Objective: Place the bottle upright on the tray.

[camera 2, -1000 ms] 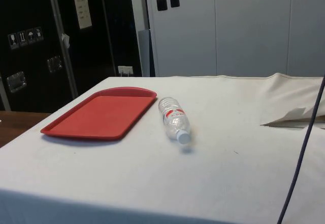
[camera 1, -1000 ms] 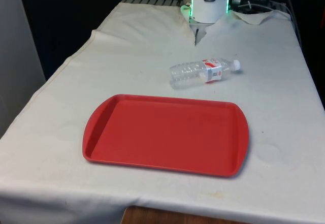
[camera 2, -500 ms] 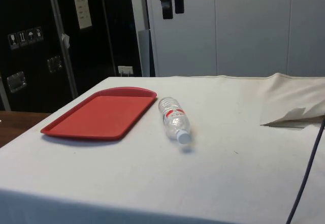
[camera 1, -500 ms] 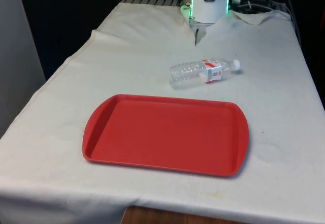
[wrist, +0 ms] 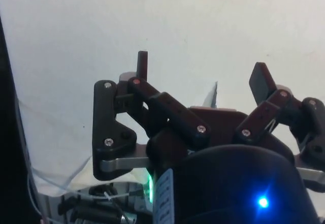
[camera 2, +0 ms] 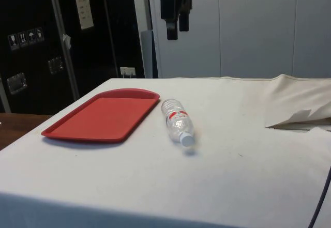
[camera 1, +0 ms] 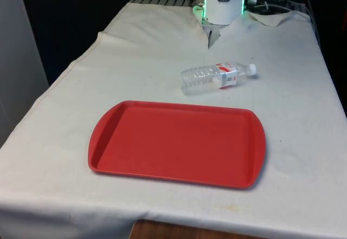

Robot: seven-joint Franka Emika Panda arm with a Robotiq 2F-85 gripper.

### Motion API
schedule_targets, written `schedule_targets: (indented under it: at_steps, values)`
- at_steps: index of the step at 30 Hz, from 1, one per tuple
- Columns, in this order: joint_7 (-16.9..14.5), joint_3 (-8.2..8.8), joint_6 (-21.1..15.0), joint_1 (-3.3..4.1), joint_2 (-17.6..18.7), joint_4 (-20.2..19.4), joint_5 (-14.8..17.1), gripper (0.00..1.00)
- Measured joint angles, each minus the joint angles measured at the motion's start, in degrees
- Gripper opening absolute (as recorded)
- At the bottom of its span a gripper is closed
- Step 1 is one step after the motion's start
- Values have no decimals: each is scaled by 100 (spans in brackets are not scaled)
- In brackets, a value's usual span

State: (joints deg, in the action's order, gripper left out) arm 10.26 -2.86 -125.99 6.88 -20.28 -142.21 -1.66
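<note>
On the cloth-covered surface [camera 1: 135,44] — dark cabinets [camera 2: 31,42] behind — red tray [camera 1: 176,143] holds nothing; bottle [camera 1: 217,77] lies sideways (just beside it). Claw [camera 2: 176,29] released, high above.

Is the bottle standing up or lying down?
Lying down. The bottle rests on its side on the white cloth, behind the red tray, its cap end pointing toward the front view's right.

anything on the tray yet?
No. The red tray holds nothing; its whole inner surface shows. The bottle lies on its side on the white cloth beyond it. What the tray covers cannot be seen.
</note>
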Motion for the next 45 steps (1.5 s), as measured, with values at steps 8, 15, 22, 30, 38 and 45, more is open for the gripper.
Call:
schedule_targets:
  at_steps: [8,15,22,30,38,45]
  values:
    - [17,-23,-493,0,120,-309,0,100]
    - [-6,-23,-871,-6,355,-487,0,100]
    - [-74,-17,-1289,-17,745,-579,0,100]
    - [-212,34,-1684,-57,1175,-602,0,100]
    - [-378,120,-2051,-69,1587,-602,0,100]
    - [-539,206,-2406,-80,2011,-567,0,100]
